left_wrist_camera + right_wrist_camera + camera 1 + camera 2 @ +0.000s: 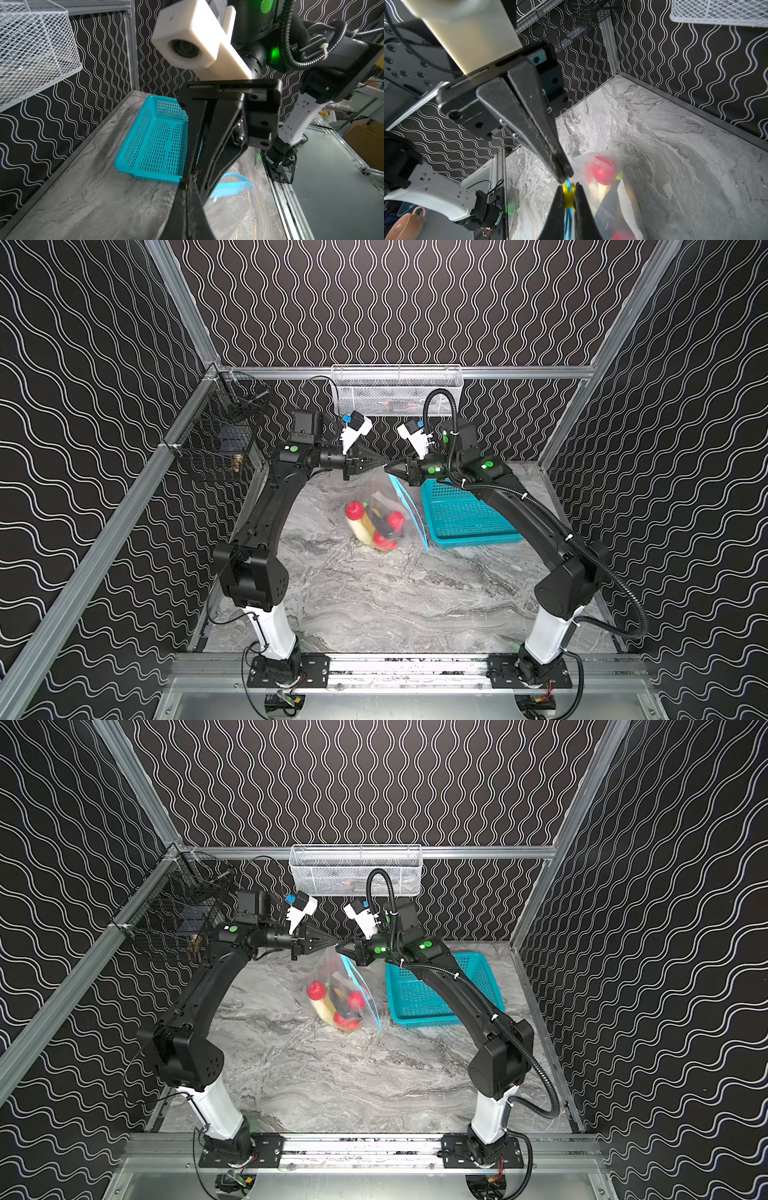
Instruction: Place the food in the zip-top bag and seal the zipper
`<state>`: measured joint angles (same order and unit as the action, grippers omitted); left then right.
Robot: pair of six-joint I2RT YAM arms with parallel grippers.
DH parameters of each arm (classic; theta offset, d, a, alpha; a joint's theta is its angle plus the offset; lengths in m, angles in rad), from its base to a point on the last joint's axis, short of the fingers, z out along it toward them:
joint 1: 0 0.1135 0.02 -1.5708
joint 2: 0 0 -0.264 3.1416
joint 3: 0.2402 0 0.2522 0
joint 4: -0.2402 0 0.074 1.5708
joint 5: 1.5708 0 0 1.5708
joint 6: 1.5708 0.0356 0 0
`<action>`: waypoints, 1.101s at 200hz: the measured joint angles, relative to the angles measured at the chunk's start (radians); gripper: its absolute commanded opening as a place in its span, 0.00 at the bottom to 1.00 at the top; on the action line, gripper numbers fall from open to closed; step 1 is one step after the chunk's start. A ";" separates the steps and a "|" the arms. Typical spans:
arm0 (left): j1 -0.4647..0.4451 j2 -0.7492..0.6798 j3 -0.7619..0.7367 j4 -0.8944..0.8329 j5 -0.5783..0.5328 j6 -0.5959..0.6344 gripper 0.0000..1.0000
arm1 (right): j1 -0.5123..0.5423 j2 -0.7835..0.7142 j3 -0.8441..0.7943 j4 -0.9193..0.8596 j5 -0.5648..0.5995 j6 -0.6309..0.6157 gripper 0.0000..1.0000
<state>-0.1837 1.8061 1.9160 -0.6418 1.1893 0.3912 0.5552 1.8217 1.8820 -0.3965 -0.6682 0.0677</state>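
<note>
- marbled tabletop (pixel 395 605) carried one teal basket (pixel 465 518) by its right edge.
- one zip-top bag (pixel 384 499), mid-table, held three red fruits (pixel 354 510).
- left gripper (pixel 380 464) pinched the zipper (pixel 566 179); right gripper (pixel 569 199) clamped its yellow slider (pixel 568 195).

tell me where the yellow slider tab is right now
In the right wrist view the yellow slider tab sits pinched in the right claw, at the raised top corner of the zip-top bag, with the left claw gripping the blue strip beside it.

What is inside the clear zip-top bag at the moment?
Inside the zip-top bag: three red round fruits, a pale oblong piece, a yellow piece and dark pieces. They overlap, so anything beneath the pile is hidden.
</note>
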 measured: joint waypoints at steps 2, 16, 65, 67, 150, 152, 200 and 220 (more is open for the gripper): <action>0.000 -0.001 0.000 0.002 -0.004 -0.002 0.00 | 0.000 0.000 0.000 0.000 0.002 0.000 0.04; 0.000 -0.005 -0.004 0.010 -0.030 -0.024 0.00 | -0.001 -0.001 -0.001 -0.002 0.014 -0.002 0.02; 0.014 -0.013 -0.018 0.065 -0.109 -0.108 0.00 | -0.001 -0.018 -0.023 -0.011 0.056 -0.012 0.00; 0.015 -0.013 -0.019 0.068 -0.113 -0.108 0.00 | -0.002 -0.019 -0.025 -0.011 0.058 -0.012 0.00; 0.045 -0.011 0.009 0.098 -0.271 -0.216 0.00 | -0.005 -0.079 -0.114 -0.011 0.110 -0.026 0.00; 0.045 -0.011 0.010 0.099 -0.274 -0.220 0.00 | -0.005 -0.080 -0.116 -0.011 0.110 -0.026 0.00; 0.067 -0.011 0.012 0.104 -0.294 -0.287 0.00 | -0.006 -0.118 -0.176 -0.015 0.143 -0.031 0.00; 0.072 -0.011 0.011 0.117 -0.294 -0.312 0.00 | -0.006 -0.140 -0.200 -0.015 0.154 -0.031 0.00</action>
<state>-0.1116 1.7950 1.9274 -0.5247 0.8955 0.0788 0.5488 1.6821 1.6821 -0.4114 -0.5140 0.0368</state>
